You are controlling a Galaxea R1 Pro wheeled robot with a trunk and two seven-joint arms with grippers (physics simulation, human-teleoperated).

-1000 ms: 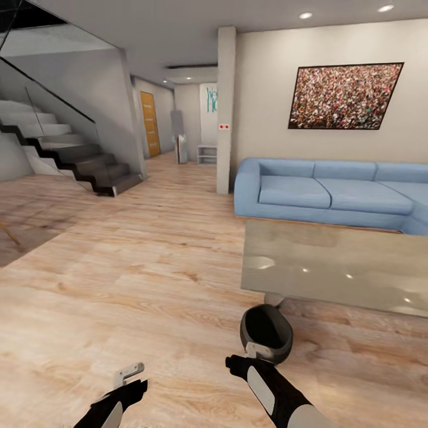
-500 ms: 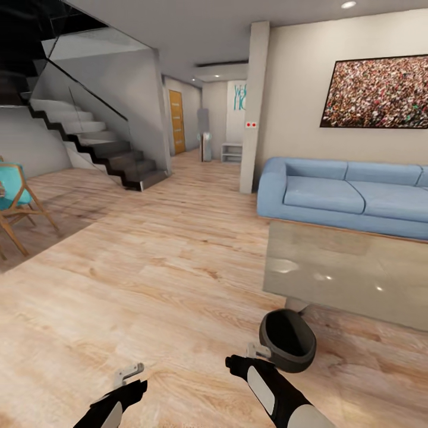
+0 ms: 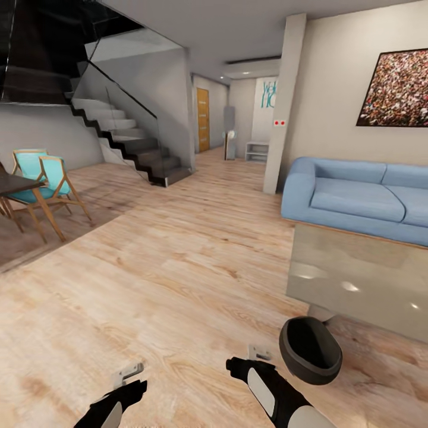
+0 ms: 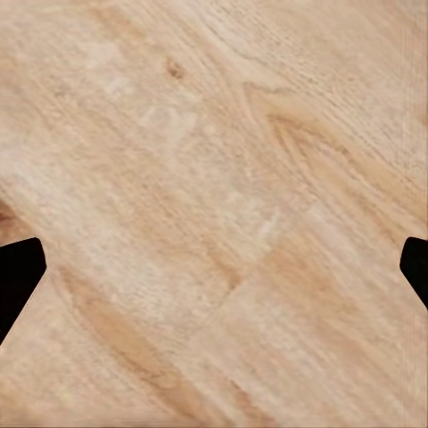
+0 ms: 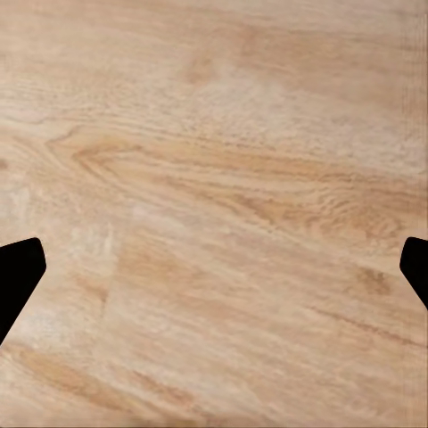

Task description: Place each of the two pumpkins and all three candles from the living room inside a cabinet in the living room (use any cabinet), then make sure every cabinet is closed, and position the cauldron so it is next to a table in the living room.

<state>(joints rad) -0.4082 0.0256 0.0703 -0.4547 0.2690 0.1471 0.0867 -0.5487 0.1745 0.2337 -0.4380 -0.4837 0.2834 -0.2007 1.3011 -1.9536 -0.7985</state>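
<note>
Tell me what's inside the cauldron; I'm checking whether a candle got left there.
The cauldron by the coffee table shows only a dark, bare interior; no candle visible, though its near inner wall is hidden.

Teal lettering is showing on the white wall panel (image 3: 267, 95) at the far end of the hallway, but it is cut off by the pale square pillar (image 3: 285, 101) and too blurred to read. Nothing else is carrying legible text, numbers or brand marks.
</note>
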